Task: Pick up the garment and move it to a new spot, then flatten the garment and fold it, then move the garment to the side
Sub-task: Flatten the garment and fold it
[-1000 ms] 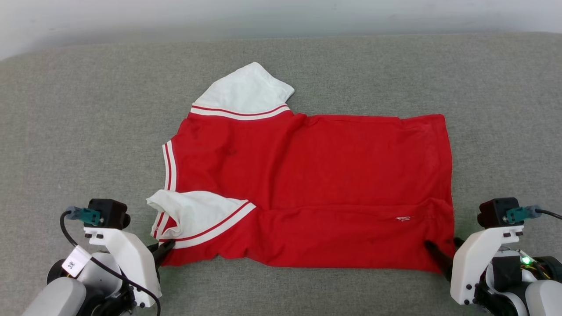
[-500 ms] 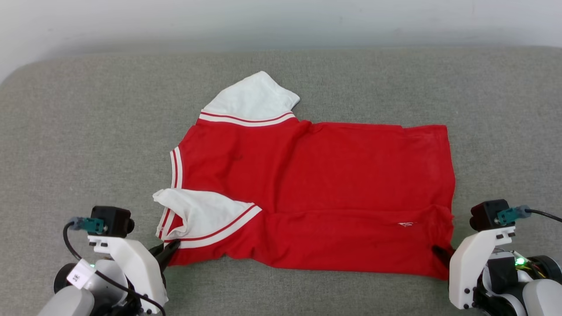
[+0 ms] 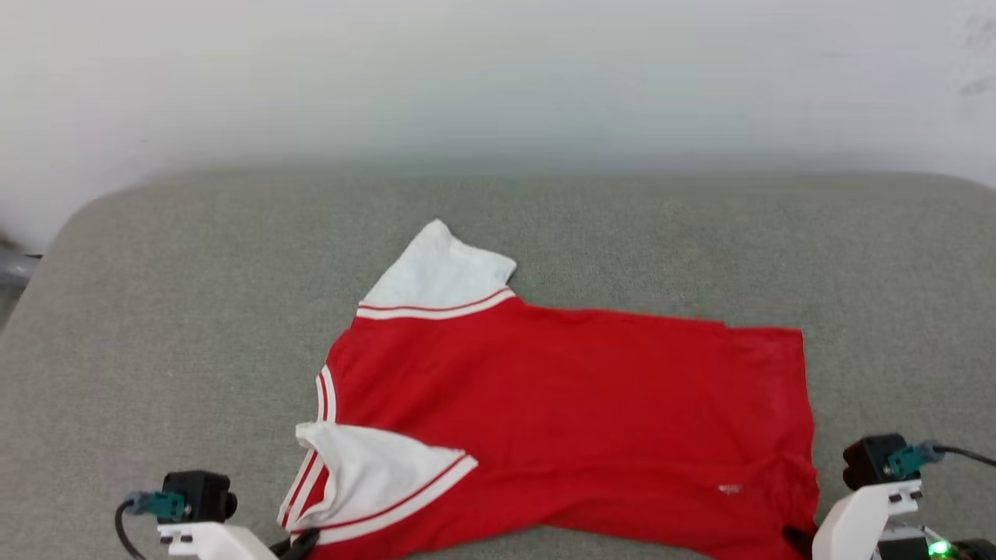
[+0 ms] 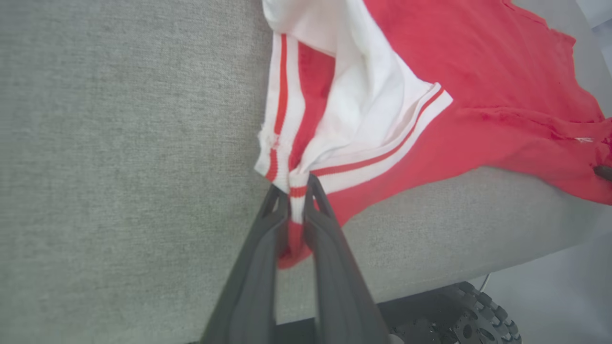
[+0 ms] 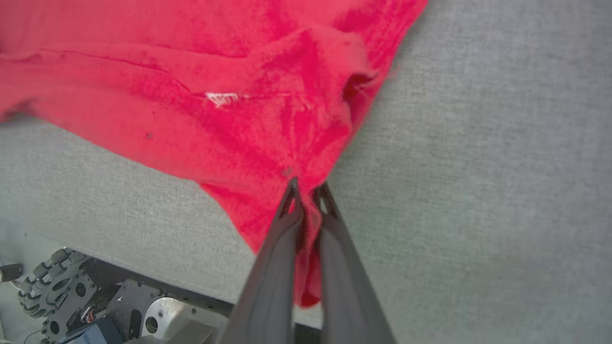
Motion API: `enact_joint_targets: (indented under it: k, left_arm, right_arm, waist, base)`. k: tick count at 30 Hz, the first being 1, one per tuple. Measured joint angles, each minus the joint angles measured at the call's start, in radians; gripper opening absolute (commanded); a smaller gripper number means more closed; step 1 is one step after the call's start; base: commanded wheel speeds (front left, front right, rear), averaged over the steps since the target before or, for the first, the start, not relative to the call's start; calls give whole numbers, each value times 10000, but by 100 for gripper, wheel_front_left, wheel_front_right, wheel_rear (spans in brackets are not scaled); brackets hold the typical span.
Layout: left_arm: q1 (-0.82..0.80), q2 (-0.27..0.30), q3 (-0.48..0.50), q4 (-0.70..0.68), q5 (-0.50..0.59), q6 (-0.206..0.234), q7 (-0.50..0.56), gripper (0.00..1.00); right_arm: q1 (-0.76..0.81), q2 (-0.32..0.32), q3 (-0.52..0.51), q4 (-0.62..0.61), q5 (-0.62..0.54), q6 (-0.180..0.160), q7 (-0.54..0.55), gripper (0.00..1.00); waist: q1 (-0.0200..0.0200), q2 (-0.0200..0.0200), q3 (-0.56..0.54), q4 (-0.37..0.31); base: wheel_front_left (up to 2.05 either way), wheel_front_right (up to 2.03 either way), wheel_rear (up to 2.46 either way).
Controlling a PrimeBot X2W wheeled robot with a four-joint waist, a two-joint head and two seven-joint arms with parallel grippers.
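While both of my grippers pinch its near edge, the red jersey shirt with white sleeves and red-and-white striped trim [image 3: 576,412] lies spread on the grey woven cushion [image 3: 156,327]. Its body stretches away from my fingertips toward the pale wall [image 3: 498,78].

My left gripper [image 4: 296,191] is clamped narrow on the striped band at the corner closest to it. A fold of red cloth is squeezed between its two dark fingers [image 4: 334,267]. Just beyond those fingertips the near white sleeve [image 4: 368,95] lies folded over the red body. The far white sleeve [image 3: 440,272] lies flat on the cushion, well beyond that hand.

My right gripper [image 5: 308,188] is pressed together on the plain red corner at the other end of the near edge, and cloth runs down between its fingers. A small white mark [image 5: 222,99] sits on the fabric beyond its fingertips, off toward my left hand. The shirt puckers where this grip gathers it.

Between my hands the near edge lies close to the cushion's front rim. Below that rim, beside my right wrist, shows a toothed black wheel [image 5: 57,282].
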Motion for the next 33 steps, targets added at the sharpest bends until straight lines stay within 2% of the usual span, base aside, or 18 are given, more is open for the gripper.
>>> enact_joint_targets:
  k: [8, 13, 14, 15, 16, 17, 18, 19, 20, 27, 33]
  left_arm:
    - [1218, 259, 199, -546, -339, 472, 73, 0]
    - [1383, 203, 213, -462, -441, 493, 15, 0]
    - [1365, 150, 198, -368, -437, 477, -27, 0]
    - [1297, 104, 155, -267, -328, 456, -94, 0]
    - [1183, 46, 140, -163, -245, 454, -180, 0]
    - [1057, -23, 94, -65, -265, 399, -186, 9]
    - [959, -69, 25, 42, -263, 359, -157, 38]
    - [853, -117, -38, 136, -209, 272, -203, 95]
    - [731, -184, -36, 236, -157, 236, -295, 100]
    - [64, -328, 2, 552, 405, 100, -1081, 100]
    - [-561, -384, 13, 414, 1496, 240, -2261, 100]
  right_arm:
    - [1015, -94, -151, -570, 257, 0, 403, 0]
    - [1288, -19, -320, -640, 253, 0, 334, 0]
    - [1292, 59, -376, -635, 255, -2, 242, 14]
    - [1309, 113, -380, -608, 251, -2, 190, 48]
    - [1363, 138, -382, -571, 236, -2, 90, 100]
    - [1409, 198, -407, -550, 236, -2, -69, 100]
    - [1424, 236, -405, -541, 178, -2, -253, 100]
    - [1430, 238, -389, -550, 125, -2, -491, 100]
    - [1430, 284, -393, -593, 136, -2, -809, 100]
    - [1254, 357, -307, -817, -207, -2, -3448, 100]
    - [924, 846, -892, -897, -934, -4, -5425, 100]
  waist:
    - [-1, 0, -510, 135]
    - [0, 0, -474, 153]
    - [0, 0, -458, 153]
    - [0, 0, -444, 156]
    - [0, 0, -431, 164]
    - [0, 0, -414, 174]
    - [0, 0, -398, 184]
    - [0, 0, -384, 189]
    - [0, 0, -369, 192]
    - [0, 0, -384, 61]
    - [0, 0, -417, -42]
  base:
    - [0, 0, 0]
    - [0, 0, 0]
    - [0, 0, 0]
    - [0, 0, 0]
    - [0, 0, 0]
    - [0, 0, 0]
    - [0, 0, 0]
    - [0, 0, 0]
    - [0, 0, 0]
    - [0, 0, 0]
    - [0, 0, 0]
